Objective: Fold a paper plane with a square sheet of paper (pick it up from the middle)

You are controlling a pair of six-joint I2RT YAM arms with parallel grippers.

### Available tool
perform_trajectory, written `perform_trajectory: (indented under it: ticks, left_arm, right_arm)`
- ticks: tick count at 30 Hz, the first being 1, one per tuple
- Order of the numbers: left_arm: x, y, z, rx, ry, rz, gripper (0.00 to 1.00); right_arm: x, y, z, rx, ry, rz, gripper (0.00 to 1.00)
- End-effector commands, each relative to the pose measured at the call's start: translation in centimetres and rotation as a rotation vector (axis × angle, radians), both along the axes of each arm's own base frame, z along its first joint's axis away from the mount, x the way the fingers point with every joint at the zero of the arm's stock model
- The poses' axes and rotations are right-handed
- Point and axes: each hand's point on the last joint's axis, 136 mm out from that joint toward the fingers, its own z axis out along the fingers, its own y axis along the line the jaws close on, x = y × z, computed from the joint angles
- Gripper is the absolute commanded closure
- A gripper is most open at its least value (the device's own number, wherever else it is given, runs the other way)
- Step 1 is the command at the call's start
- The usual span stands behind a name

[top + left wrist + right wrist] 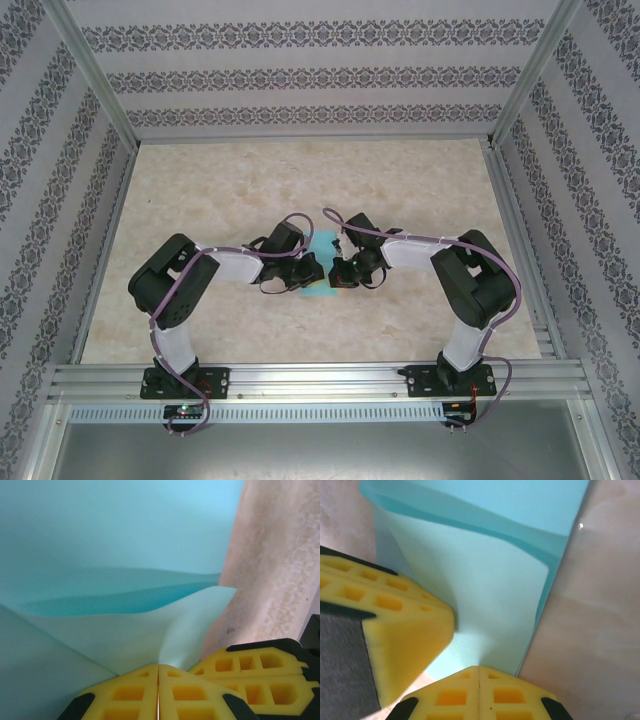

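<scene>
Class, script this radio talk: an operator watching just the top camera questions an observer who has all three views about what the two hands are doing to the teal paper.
Operator: From above I can't make out the middle. Is anything gripped on the left?
Observer: No. The left hand is slightly open, not yet pinching the paper.
Operator: And on the right?
Observer: The right hand is shut on the paper, close beside the left hand's fingers.
Operator: Is the sheet lying as one flat layer?
Observer: No. It is folded over in layers, with the table right beside its edge.
</scene>
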Motion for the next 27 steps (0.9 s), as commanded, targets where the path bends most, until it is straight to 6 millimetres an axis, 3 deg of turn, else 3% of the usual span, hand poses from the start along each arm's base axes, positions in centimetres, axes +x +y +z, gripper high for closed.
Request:
perform_trajectory:
  ticks: [1,13,21,27]
  left_arm:
    - [2.1,3.1,-0.8,0.129,-0.018,0.09,0.89]
    - [5.2,5.6,0.1,0.204,-0.071,0.095,0.89]
    - [5.1,2.9,5.3,0.012,-0.199,-0.002,0.88]
    - [3.6,1.7,6.2,-0.062,-0.211,-0.03,0.88]
  right_arm:
    - [-2.8,-5.5,-4.5,-0.275,0.068,0.002,1.0]
    - [-2.8,-5.6,-4.4,-0.278,0.058,0.003,1.0]
    - [-2.0,-4.5,-3.1,-0.22,0.034,-0.01,1.0]
    - [-1.8,-4.2,-2.9,-0.208,0.032,-0.018,1.0]
